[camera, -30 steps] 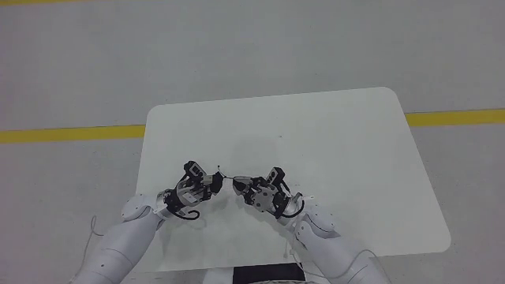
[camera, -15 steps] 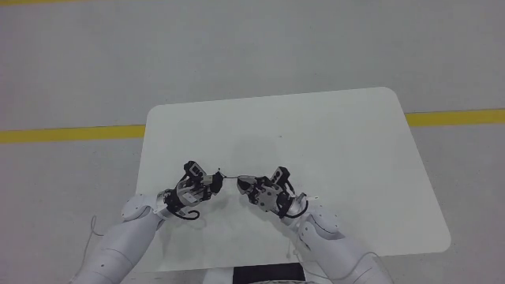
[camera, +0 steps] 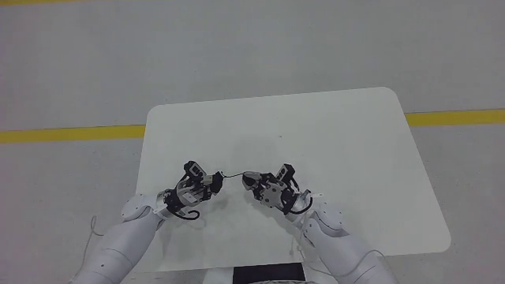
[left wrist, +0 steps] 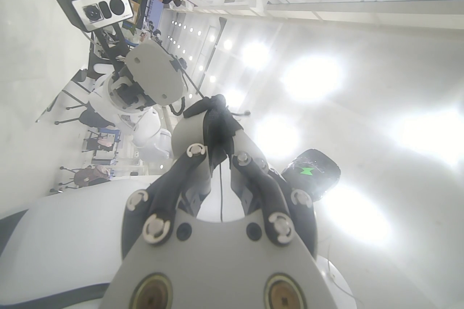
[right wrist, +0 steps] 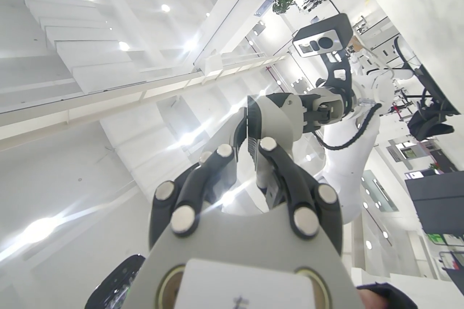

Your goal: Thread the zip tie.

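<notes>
Left end effector (camera: 215,178), zip tie (camera: 229,176) lengthwise rightward

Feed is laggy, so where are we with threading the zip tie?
Done: the zip tie is gripped in the left gripper, jaws shut. In hand: it stretches toward the right gripper, jaws also shut; contact there is too small to judge. Left: tail through the head, not confirmable here.
</notes>
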Motion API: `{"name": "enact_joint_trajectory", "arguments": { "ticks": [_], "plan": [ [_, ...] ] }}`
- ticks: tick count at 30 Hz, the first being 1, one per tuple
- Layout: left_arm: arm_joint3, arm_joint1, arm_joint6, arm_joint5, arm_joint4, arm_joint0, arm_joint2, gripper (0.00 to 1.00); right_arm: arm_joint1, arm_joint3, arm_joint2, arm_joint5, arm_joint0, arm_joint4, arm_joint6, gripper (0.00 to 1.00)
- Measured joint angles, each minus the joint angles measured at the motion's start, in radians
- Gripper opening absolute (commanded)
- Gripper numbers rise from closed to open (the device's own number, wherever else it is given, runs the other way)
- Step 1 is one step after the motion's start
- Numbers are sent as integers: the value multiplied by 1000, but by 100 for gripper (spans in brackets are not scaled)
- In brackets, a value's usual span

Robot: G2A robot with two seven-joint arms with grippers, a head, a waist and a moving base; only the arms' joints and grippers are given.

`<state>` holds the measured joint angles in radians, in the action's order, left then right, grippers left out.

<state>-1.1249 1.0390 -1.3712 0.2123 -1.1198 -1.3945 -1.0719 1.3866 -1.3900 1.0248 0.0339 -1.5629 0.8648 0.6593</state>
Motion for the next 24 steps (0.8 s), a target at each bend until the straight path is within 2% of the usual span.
{"name": "enact_joint_trajectory", "arguments": {
  "ticks": [24],
  "plan": [
    [0,0,0,0,0,0,0,0,-15,-10,20,-19,0,-33,-42,0]
  ]
}}
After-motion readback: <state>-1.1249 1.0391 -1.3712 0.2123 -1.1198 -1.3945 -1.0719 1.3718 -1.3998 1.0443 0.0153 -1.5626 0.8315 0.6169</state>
